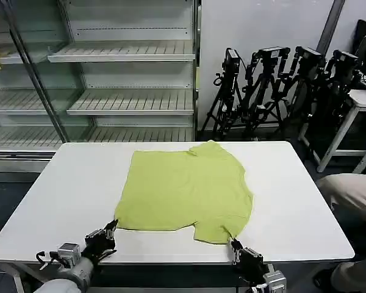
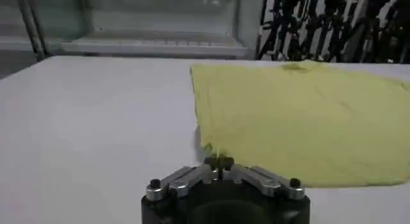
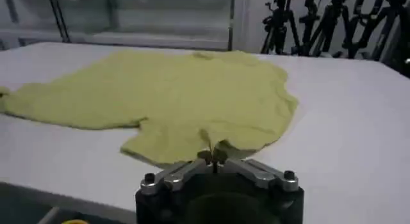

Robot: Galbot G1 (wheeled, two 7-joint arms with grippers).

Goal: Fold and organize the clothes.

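I see the T-shirt (image 1: pixel 186 189) flat mid-frame on the table (image 1: pixel 299 201); left gripper (image 1: pixel 111 228) pinches its lower-left corner, right gripper (image 1: pixel 233 242) its lower-right sleeve edge.

T-shirt (image 1: pixel 186 189) on table (image 1: pixel 305 201), shelves (image 1: pixel 110 79) behind

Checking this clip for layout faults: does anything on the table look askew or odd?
The T-shirt lies flat but skewed to the table edges, one sleeve bunched at the far edge. Left hand and right hand are shut on its near corners. Nothing spilled or damaged.
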